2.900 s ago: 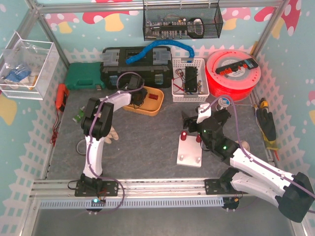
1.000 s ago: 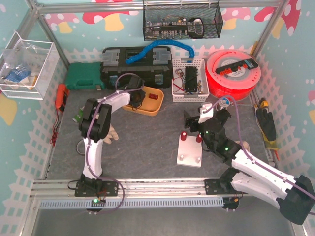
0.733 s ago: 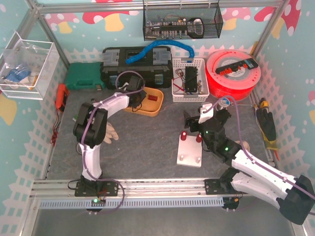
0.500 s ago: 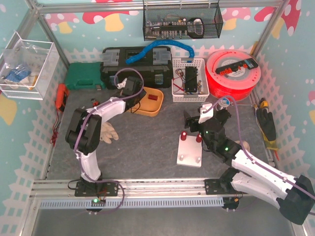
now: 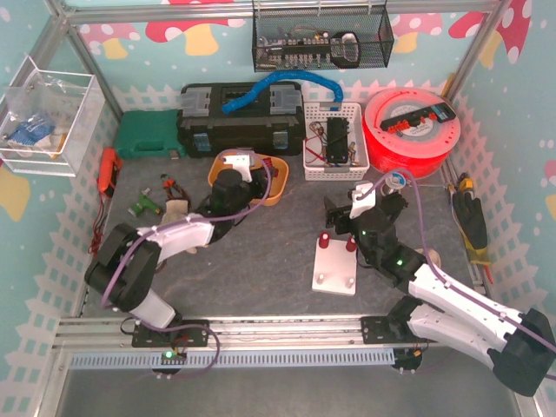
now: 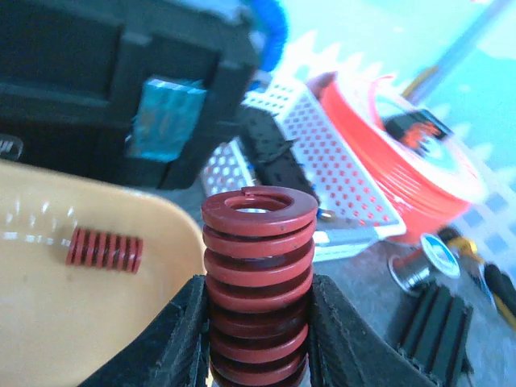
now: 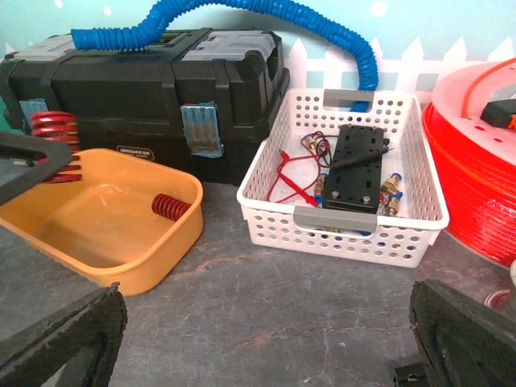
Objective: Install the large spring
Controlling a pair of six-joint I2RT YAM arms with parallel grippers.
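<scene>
Grey, stone-patterned worktop (image 5: 252, 261), seen from above. My left tool (image 5: 246, 163) hangs over the near rim of the orange tray (image 5: 276, 189) at the back, in front of the black toolbox (image 5: 208, 122). What it carries is too small to pick out here. My right tool (image 5: 334, 213) sits just behind a white plate (image 5: 334, 274) with two red pegs on its far edge.

Left wrist view: the large spring (image 6: 258, 274) stands upright, a thick red coil clamped between the two black fingers (image 6: 181, 339) of my left tool (image 6: 258, 343). It is held above the tray (image 6: 72, 322). A small spring (image 6: 105, 248) lies on its side on the tray floor. Behind are a white basket (image 6: 322, 161) and a red spool (image 6: 403, 169).

Right wrist view: my right tool (image 7: 264, 302) has its fingers (image 7: 68, 339) spread wide apart with nothing between them. Far left, the large spring (image 7: 52, 129) shows above the tray's (image 7: 113, 242) back corner, gripped by the left tool (image 7: 36, 157). The small spring (image 7: 170, 205) lies inside the tray.
</scene>
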